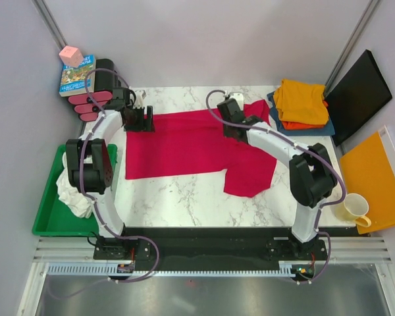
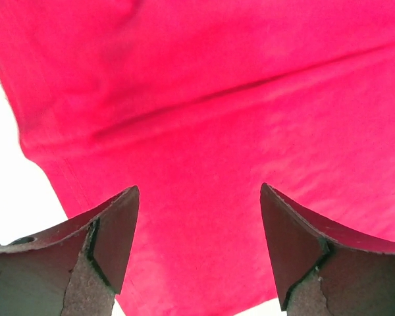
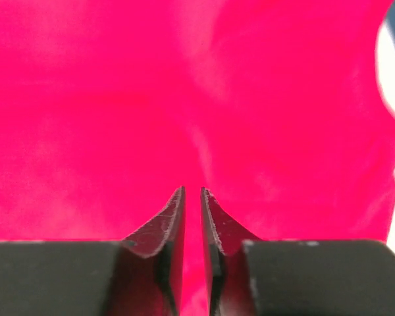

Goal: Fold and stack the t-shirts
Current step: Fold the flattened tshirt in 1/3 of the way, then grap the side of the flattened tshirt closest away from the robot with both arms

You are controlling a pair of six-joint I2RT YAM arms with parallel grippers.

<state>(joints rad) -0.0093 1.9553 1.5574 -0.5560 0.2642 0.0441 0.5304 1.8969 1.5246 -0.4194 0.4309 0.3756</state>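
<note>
Five shirts are in view in the top view. One white shirt point(image 1: 76, 192), crumpled and soft, lies in a green plastic tray point(image 1: 45, 220) at the left edge. At upper left a pink cube point(image 1: 71, 55) sits on a book point(image 1: 78, 77) whose cover writing is too small to read. Just beside it stand pink-and-black cases point(image 1: 92, 104).

The left end effector point(image 1: 139, 125) hovers at the upper left corner of the red shirt point(image 1: 184, 148). In the left wrist view its two dark, rough-faced fingers point(image 2: 115, 230) are spread wide over the red cloth near a stitched hem.

The red shirt is spread flat across the middle of the white marbled table point(image 1: 184, 207). One sleeve hangs toward the lower right of it.

The right end effector point(image 1: 236, 128) is at the shirt's upper right. In the right wrist view its fingers point(image 3: 171, 224) are pressed almost together, with a sliver of red cloth showing between them. A soft crease runs up to the tips.

At upper right is a folded stack of three. A yellow shirt point(image 1: 301, 99) lies on an orange shirt point(image 1: 299, 125), which lies on a blue shirt point(image 1: 321, 130). Right of it leans a flat black board point(image 1: 359, 95). Below that are a flat orange board point(image 1: 372, 178) and one cream mug point(image 1: 354, 209).
</note>
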